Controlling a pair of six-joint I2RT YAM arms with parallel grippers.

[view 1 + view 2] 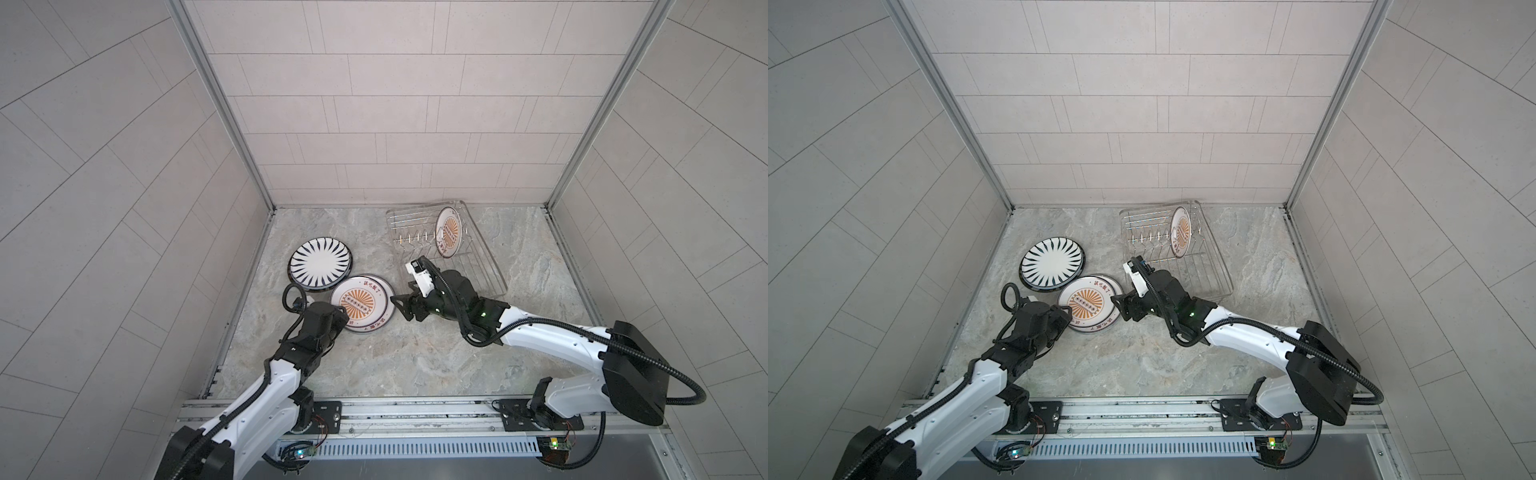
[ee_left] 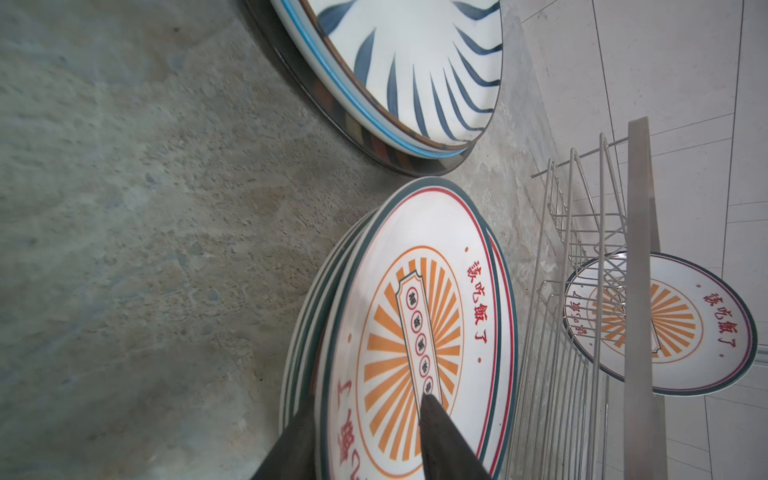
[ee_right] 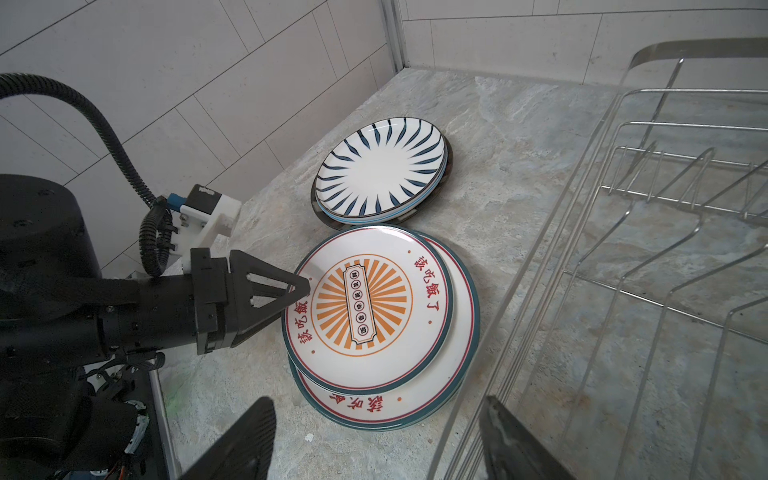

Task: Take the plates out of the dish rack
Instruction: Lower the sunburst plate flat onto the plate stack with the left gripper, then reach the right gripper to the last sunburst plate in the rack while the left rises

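Observation:
The dish rack [image 1: 478, 266] [image 1: 1208, 270] of silver wire stands at the back right. One orange sunburst plate [image 1: 448, 232] [image 2: 681, 328] stands upright among its prongs. A stack of sunburst plates [image 1: 361, 305] [image 3: 365, 307] lies flat on the counter left of the rack. Behind it lies a black-striped plate [image 1: 320, 262] [image 3: 380, 166] on top of other plates. My left gripper [image 2: 365, 409] [image 3: 297, 297] is open astride the near rim of the top sunburst plate, one finger over its face. My right gripper [image 1: 400, 308] [image 3: 378, 401] is open and empty, between that stack and the rack's near left corner.
The grey marble counter [image 1: 395, 365] is boxed in by tiled walls on the left, back and right. A metal rail [image 1: 415, 409] with both arm bases runs along the front. The striped stack lies close to the left wall.

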